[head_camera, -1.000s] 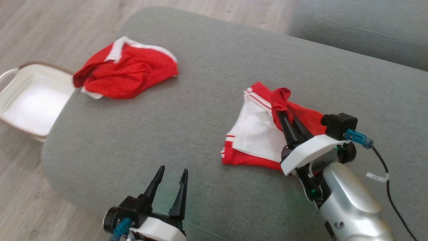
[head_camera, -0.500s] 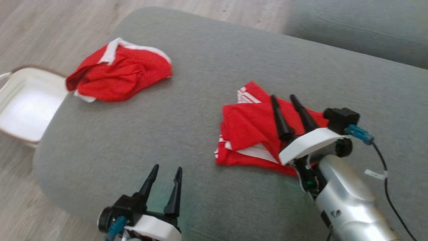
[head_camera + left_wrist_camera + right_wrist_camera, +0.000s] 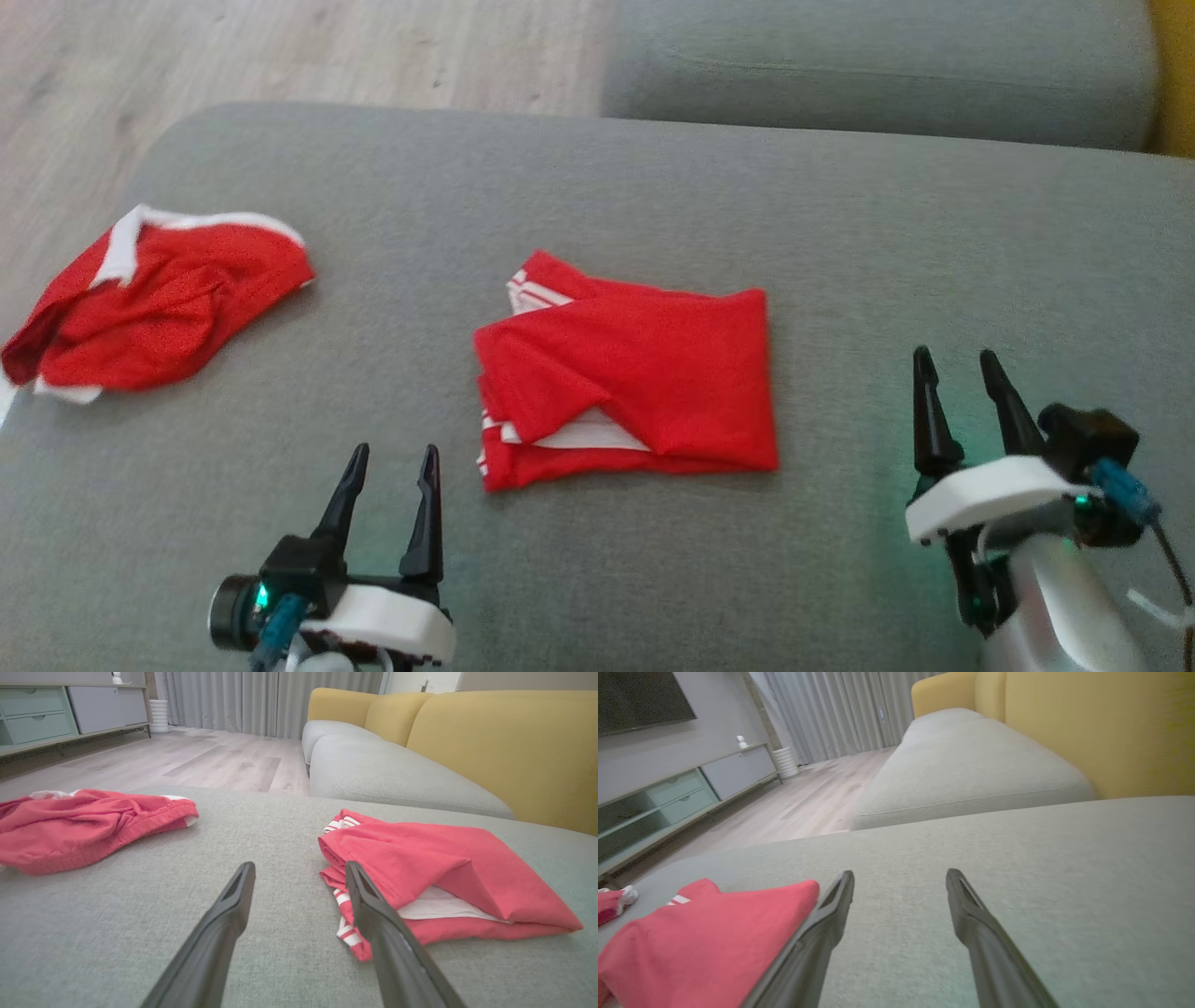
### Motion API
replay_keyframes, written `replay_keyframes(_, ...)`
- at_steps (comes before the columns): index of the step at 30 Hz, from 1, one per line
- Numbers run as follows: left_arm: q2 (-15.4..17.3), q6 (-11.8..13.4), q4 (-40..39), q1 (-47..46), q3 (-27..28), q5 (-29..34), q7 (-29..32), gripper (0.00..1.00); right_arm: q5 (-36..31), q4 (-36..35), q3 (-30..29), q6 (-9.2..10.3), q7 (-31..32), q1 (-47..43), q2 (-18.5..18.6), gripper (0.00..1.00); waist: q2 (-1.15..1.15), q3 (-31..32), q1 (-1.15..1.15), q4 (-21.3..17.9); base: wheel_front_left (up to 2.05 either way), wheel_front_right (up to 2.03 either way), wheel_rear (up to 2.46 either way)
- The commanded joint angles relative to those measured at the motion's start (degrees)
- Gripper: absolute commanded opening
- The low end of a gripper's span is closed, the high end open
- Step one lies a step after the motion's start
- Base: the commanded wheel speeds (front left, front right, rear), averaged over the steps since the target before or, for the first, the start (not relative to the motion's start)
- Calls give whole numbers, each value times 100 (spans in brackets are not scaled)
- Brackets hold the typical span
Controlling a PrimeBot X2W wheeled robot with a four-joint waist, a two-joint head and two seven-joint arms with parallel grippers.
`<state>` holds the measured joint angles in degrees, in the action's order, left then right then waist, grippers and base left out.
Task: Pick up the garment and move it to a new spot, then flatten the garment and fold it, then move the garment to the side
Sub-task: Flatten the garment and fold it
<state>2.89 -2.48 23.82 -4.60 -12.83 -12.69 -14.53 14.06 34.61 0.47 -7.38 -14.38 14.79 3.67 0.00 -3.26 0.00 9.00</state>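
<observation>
Garment looks folded now — left gripper and right gripper both wide open, empty — just the move aside remains, I reckon.

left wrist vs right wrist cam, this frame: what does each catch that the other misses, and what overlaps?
Left wrist adds: the open left gripper, the white inner layer and striped hem of the folded red garment, and a broad look at the crumpled red garment with white trim.
Right wrist adds: the open right gripper and a dark wall-mounted screen.
Both: the folded red garment, grey fabric sofa cushion, yellow sofa backrest, grey curtains, low cabinet, wood floor. The red scrap at right wrist's left edge may be the crumpled one.
</observation>
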Motion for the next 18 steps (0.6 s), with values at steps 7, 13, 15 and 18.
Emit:
replay_keyframes(7,-2,32,-305,172,425,274,-47,100,-194,-445,104,-11,-62,-506,-78,100,0,274,0,-483,0,0,0)
replay_keyframes(13,-2,23,-386,339,445,273,-47,100,-106,-529,123,-11,-62,-737,-79,100,0,324,0,-588,0,0,0)
replay_keyframes(15,-2,18,-395,338,439,285,-47,100,-98,-538,122,-11,-62,-719,-79,100,0,329,0,-586,0,0,0)
replay_keyframes(18,-2,11,-397,330,416,287,-47,100,-89,-547,128,-11,-62,-682,-79,100,0,330,0,-560,0,0,0)
